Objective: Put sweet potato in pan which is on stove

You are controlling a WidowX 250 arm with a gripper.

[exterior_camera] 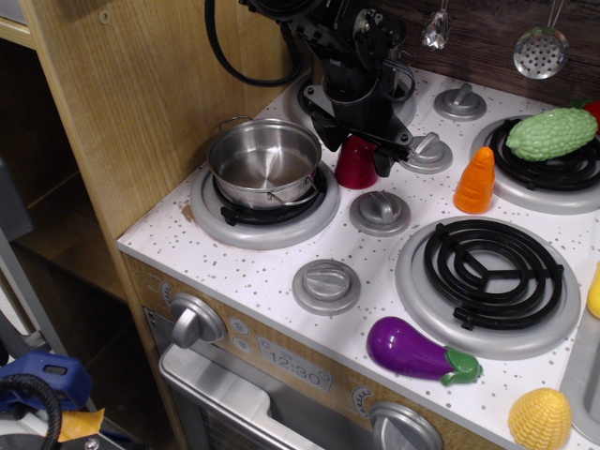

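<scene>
Gripper (356,148) down over the sweet potato (355,165), jaws open, straddling its top, gripping nothing yet. Potato upright on the stove (262,272), directly beneath, long axis vertical. Pan (266,161) at nine o'clock, just beside.

The black arm reaches down from the back of the tabletop, its tool (359,157) pointing downward with the two fingers spread apart, one on either side, low near the surface.
</scene>
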